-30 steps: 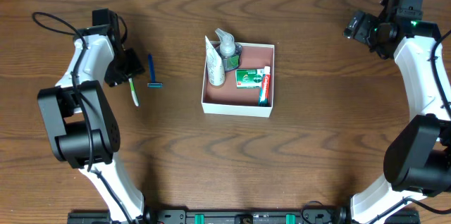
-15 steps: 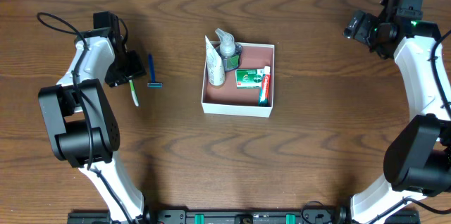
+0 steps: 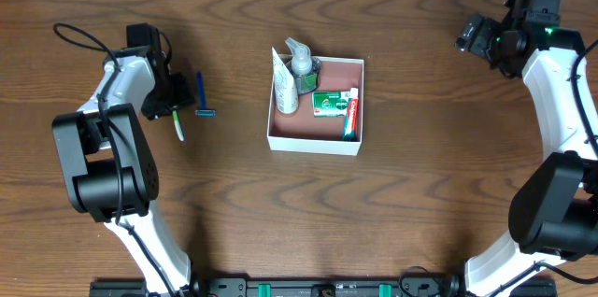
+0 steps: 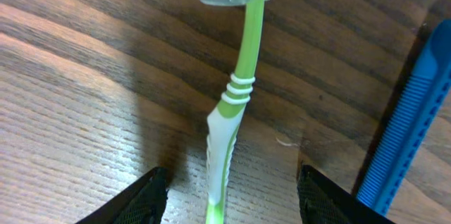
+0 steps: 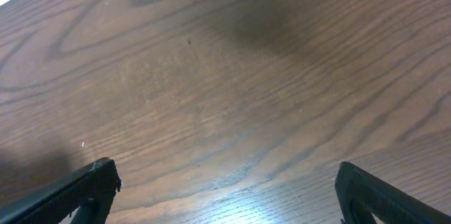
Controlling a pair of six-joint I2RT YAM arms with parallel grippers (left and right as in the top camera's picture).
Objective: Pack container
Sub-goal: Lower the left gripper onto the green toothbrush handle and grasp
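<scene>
**Overhead view.** The shallow square cardboard container (image 3: 313, 141), w/ white walls and a pinkish-brown floor, is sitting near frame ctr on the dark wooden table (image 3: 420, 194). It is holding a white tube (image 3: 283, 87), a clear pump bottle (image 3: 301, 59), a small green carton (image 3: 326, 103) and a red-and-white toothpaste tube (image 3: 351, 115). At frame left, a green-and-white toothbrush (image 3: 177, 124) w/ clear head cap and a blue plastic razor (image 3: 200, 96) are lying side by side, not touching, well apart from the container.

**Wrist views.** The left claw (image 4: 231, 175) is hanging over the toothbrush, its fingers spread either side of the handle and gripping nothing. The right claw (image 5: 225, 182), upper right in the overhead view, is gaping wide above the table and holding nothing.
</scene>
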